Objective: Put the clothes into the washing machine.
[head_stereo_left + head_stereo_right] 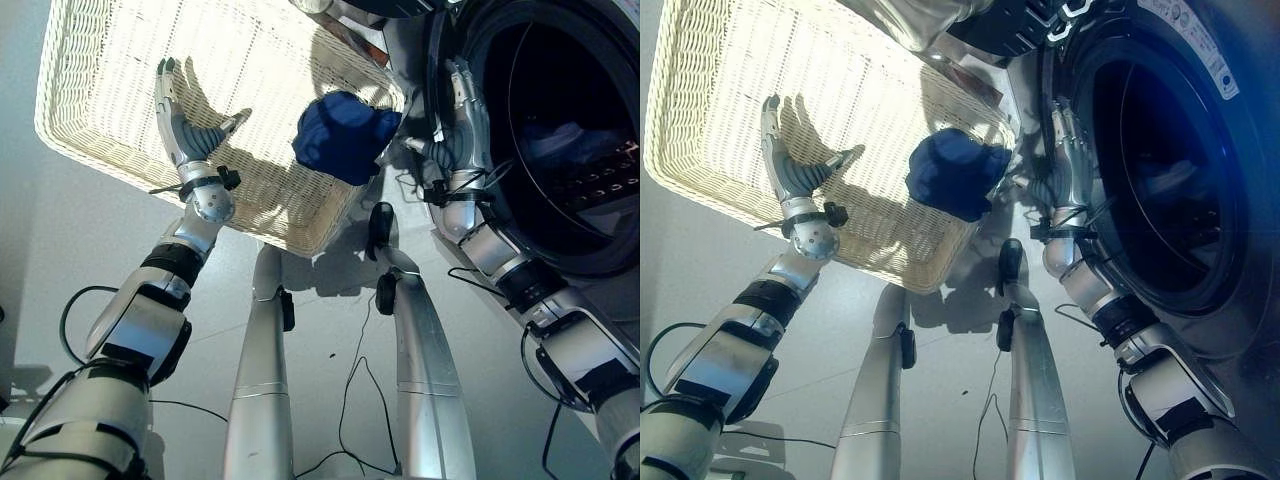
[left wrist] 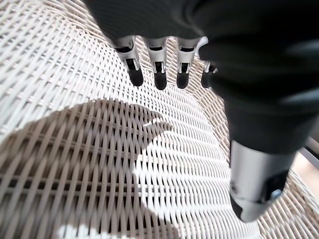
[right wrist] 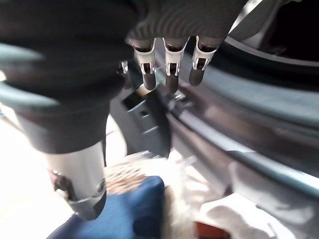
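Note:
A crumpled blue garment lies on the right end of the white wicker basket, next to the washing machine. My left hand hovers open over the bare wicker floor, fingers straight and holding nothing. My right hand is open at the left rim of the washing machine's round opening, just right of the garment. Its thumb comes close to the blue cloth without gripping it. Bluish clothing lies inside the dark drum.
The basket stands on a grey floor directly left of the machine's front. The pale basket rim shows beside the blue garment near the door rim. A reddish-brown item lies at the basket's far right corner.

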Robot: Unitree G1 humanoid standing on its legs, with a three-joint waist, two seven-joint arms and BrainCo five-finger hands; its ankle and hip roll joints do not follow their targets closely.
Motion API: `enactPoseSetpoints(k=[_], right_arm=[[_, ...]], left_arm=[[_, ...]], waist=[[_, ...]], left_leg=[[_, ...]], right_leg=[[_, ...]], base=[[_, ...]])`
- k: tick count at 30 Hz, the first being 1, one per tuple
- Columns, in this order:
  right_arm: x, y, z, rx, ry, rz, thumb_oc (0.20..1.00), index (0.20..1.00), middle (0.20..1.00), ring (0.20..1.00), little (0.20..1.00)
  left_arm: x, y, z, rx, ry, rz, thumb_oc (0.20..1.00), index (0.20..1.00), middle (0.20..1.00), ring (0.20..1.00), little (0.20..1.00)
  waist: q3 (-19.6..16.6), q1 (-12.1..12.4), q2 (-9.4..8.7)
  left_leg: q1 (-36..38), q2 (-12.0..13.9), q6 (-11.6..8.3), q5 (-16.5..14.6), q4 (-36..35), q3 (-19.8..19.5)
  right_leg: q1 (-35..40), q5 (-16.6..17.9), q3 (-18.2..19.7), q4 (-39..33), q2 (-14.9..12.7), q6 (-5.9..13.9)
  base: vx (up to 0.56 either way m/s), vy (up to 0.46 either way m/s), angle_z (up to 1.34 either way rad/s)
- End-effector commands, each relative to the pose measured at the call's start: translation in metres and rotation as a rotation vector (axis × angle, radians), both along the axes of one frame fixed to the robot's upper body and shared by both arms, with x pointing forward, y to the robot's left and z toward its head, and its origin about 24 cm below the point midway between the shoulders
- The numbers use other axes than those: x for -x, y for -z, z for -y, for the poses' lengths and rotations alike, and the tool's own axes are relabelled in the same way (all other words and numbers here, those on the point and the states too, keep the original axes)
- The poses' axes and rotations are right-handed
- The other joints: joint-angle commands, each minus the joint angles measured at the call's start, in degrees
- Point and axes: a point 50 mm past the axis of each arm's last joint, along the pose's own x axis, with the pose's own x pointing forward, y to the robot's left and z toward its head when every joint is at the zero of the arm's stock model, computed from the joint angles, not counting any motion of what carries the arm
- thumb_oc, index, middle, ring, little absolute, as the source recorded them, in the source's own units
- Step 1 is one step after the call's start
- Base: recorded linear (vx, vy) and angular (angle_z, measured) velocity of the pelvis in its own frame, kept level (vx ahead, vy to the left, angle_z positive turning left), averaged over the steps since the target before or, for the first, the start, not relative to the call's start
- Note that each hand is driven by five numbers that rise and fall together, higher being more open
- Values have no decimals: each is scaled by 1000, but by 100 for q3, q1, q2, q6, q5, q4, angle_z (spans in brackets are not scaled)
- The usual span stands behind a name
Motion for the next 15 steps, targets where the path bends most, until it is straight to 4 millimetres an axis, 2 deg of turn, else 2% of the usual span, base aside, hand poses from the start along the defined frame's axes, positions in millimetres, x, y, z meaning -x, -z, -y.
enactPoseSetpoints(k=[1,3,6,9,15], right_arm=[[19,-3,-25,122,-171,82,1000,1000,1000,1000,1000],[26,-7,-37,186,-248,108,1000,1000,1000,1000,1000],[29,-8,-44,222,-284,114,1000,1000,1000,1000,1000],[21,-8,-57,304,-280,26,1000,1000,1000,1000,1000],[-2,-2,-73,401,-180,-119,1000,1000,1000,1000,1000]], left_arm=[[1,-7,3,42,-19,63,1000,1000,1000,1000,1000],[2,-6,1,71,-29,70,1000,1000,1000,1000,1000],[2,-5,0,111,-38,75,1000,1000,1000,1000,1000],[1,-5,-8,202,-51,74,1000,1000,1000,1000,1000],[-4,-13,-11,246,-38,62,1000,1000,1000,1000,1000]], waist=[[-101,-90,159],[-101,-69,159],[-101,-52,162],[-101,13,156],[-101,128,156]], left_leg=[[50,-350,151,-904,915,394],[56,-355,145,-888,920,372],[64,-364,143,-888,943,365],[74,-388,128,-869,972,328],[82,-397,106,-822,966,288]], right_leg=[[704,942,-244,-1554,406,520],[714,936,-252,-1539,402,519],[721,934,-260,-1522,398,521],[744,938,-306,-1505,382,517],[778,935,-388,-1502,347,481]], base=[[0,0,0],[0,0,0],[1,-11,1],[2,-24,2],[-1,-16,0]])
